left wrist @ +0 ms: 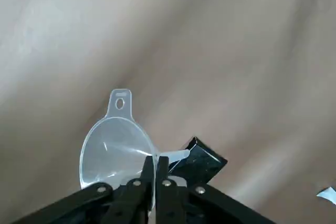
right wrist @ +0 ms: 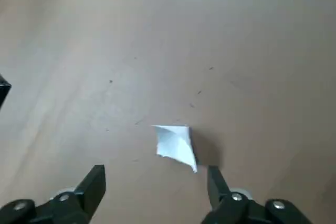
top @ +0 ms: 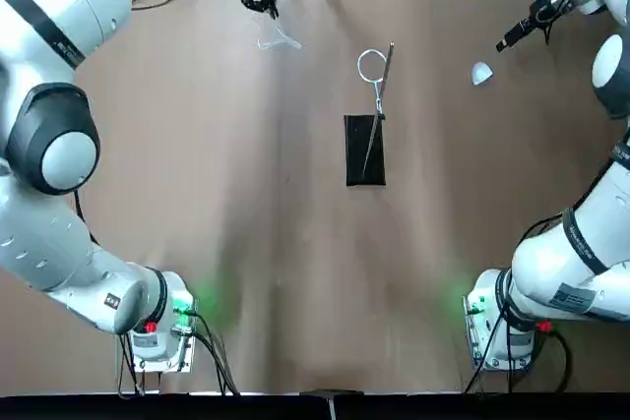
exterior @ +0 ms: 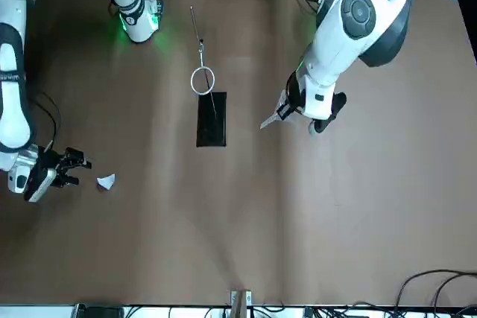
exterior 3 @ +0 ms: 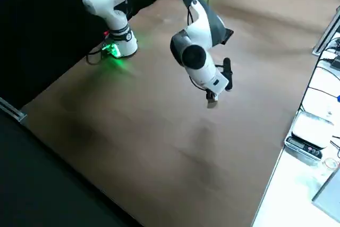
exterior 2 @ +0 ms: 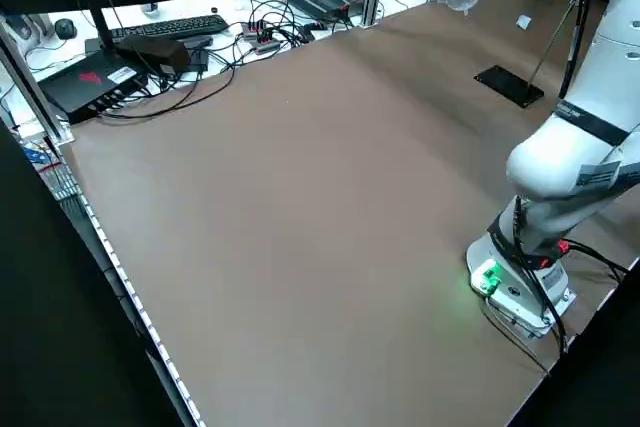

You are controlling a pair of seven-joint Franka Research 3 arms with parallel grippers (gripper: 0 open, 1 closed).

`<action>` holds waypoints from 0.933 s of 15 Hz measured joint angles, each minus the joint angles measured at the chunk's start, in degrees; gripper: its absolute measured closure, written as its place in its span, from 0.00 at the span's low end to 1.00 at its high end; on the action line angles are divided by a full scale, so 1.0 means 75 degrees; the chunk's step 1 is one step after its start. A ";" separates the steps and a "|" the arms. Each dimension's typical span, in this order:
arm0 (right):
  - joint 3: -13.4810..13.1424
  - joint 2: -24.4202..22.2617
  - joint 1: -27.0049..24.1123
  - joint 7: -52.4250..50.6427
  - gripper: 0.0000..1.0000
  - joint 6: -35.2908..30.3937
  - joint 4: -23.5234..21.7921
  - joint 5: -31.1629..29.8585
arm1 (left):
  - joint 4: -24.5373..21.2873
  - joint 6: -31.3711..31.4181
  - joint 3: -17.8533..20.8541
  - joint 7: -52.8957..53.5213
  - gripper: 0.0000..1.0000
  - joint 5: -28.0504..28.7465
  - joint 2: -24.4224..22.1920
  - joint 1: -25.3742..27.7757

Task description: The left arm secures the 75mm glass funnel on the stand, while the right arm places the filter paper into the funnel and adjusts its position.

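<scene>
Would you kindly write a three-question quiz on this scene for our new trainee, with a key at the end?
1. True or false: the funnel is already seated in the ring of the stand.
2. Multiple choice: where is the filter paper?
a) on the stand's base
b) on the table, near the right gripper
c) inside the funnel
3. Fill in the blank: the left gripper has its jaws closed on the ____.

Key: 1. false; 2. b; 3. funnel
</scene>
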 joint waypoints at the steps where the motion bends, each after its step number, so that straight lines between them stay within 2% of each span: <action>1: 0.0000 0.0108 -0.0030 -0.0272 0.15 0.0131 0.0000 0.0135 | 0.0052 0.0000 0.0001 0.0073 0.96 -0.0026 0.0009 0.0015; 5: 0.0012 0.0523 -0.0042 -0.0910 0.21 0.0583 0.0005 0.0344 | 0.0244 0.0006 0.0024 0.0981 0.96 -0.0153 0.0066 0.0067; 7: 0.0028 0.0695 -0.0042 -0.1000 0.23 0.0646 0.0008 0.0370 | 0.0271 0.0006 0.0025 0.2048 0.96 -0.0179 0.0085 0.0073; 8: 0.0055 0.0828 -0.0038 -0.1029 0.27 0.0658 0.0013 0.0374 | 0.0273 0.0005 0.0023 0.3117 0.96 -0.0208 0.0091 0.0069; 12: 0.0116 0.1015 -0.0021 -0.1051 0.33 0.1035 0.0027 0.0384 | 0.0285 -0.0029 0.0024 0.4277 0.96 -0.0216 0.0091 0.0097; 14: 0.0133 0.1065 -0.0019 -0.1064 0.37 0.1076 0.0031 0.0386 | 0.0317 -0.0316 0.0020 0.4987 0.96 -0.0216 0.0091 0.0098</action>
